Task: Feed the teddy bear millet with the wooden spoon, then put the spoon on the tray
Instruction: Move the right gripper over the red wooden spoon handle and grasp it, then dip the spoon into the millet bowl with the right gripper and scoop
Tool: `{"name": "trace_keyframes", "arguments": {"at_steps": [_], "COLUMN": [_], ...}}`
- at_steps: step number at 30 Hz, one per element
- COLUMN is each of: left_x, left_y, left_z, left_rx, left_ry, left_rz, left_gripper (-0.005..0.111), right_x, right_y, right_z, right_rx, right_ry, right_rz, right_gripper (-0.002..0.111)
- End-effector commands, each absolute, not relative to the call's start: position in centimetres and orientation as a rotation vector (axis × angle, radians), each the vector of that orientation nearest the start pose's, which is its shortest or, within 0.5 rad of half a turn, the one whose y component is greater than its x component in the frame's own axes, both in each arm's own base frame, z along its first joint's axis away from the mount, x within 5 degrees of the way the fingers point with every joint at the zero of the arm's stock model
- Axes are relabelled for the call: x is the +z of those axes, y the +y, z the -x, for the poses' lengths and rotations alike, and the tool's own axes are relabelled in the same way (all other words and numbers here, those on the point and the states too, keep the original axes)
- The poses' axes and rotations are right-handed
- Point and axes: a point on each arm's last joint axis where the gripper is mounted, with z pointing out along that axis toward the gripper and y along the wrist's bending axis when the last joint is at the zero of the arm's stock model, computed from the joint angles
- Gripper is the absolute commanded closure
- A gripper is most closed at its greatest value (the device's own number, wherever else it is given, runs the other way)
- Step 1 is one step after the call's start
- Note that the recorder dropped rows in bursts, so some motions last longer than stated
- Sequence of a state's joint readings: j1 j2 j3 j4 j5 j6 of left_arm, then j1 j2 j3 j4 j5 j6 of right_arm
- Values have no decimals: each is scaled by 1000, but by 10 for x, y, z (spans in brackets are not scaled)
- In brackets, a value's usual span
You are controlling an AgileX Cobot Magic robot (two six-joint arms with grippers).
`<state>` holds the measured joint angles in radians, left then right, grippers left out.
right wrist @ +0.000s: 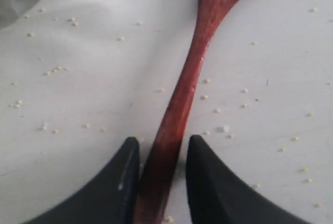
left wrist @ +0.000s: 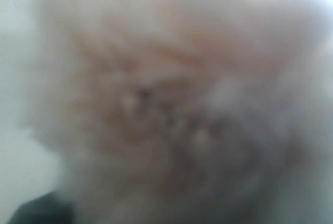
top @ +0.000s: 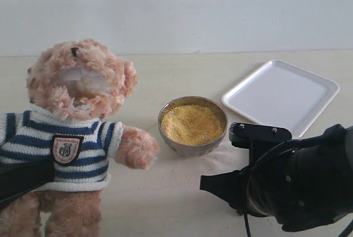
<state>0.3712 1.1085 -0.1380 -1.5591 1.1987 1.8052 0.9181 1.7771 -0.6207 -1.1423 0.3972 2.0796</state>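
The teddy bear (top: pixel 77 82) in its striped sweater sits at the left, and its blurred fur (left wrist: pixel 166 104) fills the left wrist view. My left gripper holds the bear by its body, with one finger showing across the sweater. The millet (top: pixel 192 122) is heaped in a metal bowl (top: pixel 166 132) at mid table. The white tray (top: pixel 281 93) lies at the back right. The wooden spoon (right wrist: pixel 192 73) lies flat on the table. My right gripper (right wrist: pixel 164 141) straddles its handle, one finger touching it and a thin gap at the other. In the exterior view the spoon is hidden behind the right arm (top: pixel 298 187).
Loose millet grains (right wrist: pixel 52 70) are scattered over the pale table (top: pixel 165 204) around the spoon. A white wall stands behind the table. The bear's outstretched paw (top: pixel 137 147) reaches toward the bowl.
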Motion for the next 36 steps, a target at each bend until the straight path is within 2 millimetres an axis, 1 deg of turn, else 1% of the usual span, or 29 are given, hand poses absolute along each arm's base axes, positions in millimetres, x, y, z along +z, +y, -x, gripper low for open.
{"name": "trace_keyframes", "arguments": {"at_steps": [1, 3, 5, 9, 10, 11, 13, 14, 15, 16, 19, 21, 22, 25, 26, 27, 28, 30, 32, 34, 36], "left_x": [189, 189, 189, 189, 189, 189, 189, 189, 189, 189, 189, 189, 189, 189, 189, 189, 189, 189, 189, 189, 189], "left_y": [-42, -42, -42, -42, -42, -42, -42, -42, -42, -42, -42, -42, -42, -42, -42, -42, -42, -42, -42, -42, -42], "left_z": [-127, -127, -127, -127, -127, -127, -127, -127, -127, -127, -127, -127, -127, -127, -127, -127, -127, -127, -127, -127, -127], "left_rx": [-1073, -1073, -1073, -1073, -1073, -1073, -1073, -1073, -1075, -1080, -1081, -1081, -1081, -1081, -1084, -1084, -1084, -1084, -1084, -1084, -1084], "left_ry": [1952, 1952, 1952, 1952, 1952, 1952, 1952, 1952, 1952, 1956, 1956, 1956, 1956, 1956, 1958, 1958, 1958, 1958, 1958, 1958, 1958], "left_rz": [-355, -355, -355, -355, -355, -355, -355, -355, -353, -345, -343, -343, -343, -343, -340, -340, -340, -340, -340, -340, -340], "left_gripper": [102, 102, 102, 102, 102, 102, 102, 102, 102, 102, 102, 102, 102, 102, 102, 102, 102, 102, 102, 102, 102], "right_x": [89, 91, 96, 115, 126, 132, 152, 163, 170, 182, 205, 220, 229, 262, 275, 280, 285, 282, 273, 261, 255], "right_y": [188, 185, 184, 177, 173, 170, 161, 157, 155, 151, 141, 143, 148, 169, 177, 181, 187, 198, 207, 211, 213], "right_z": [-178, -179, -180, -182, -182, -182, -181, -180, -179, -177, -174, -173, -174, -181, -188, -193, -201, -213, -222, -227, -230], "right_rx": [96, 57, 28, -79, -144, -184, -278, -312, -319, -342, -408, -415, -401, -323, -354, -396, -500, -641, -715, -758, -794], "right_ry": [2724, 2710, 2693, 2625, 2593, 2575, 2515, 2475, 2451, 2406, 2324, 2265, 2251, 2203, 2196, 2205, 2230, 2268, 2277, 2271, 2256], "right_rz": [-204, -171, -85, 146, 259, 320, 459, 545, 589, 683, 772, 929, 1009, 1165, 1221, 1247, 1311, 1424, 1500, 1547, 1570], "right_gripper": [97, 107, 108, 108, 108, 108, 108, 108, 108, 108, 108, 108, 108, 108, 108, 108, 108, 108, 108, 108, 108]}}
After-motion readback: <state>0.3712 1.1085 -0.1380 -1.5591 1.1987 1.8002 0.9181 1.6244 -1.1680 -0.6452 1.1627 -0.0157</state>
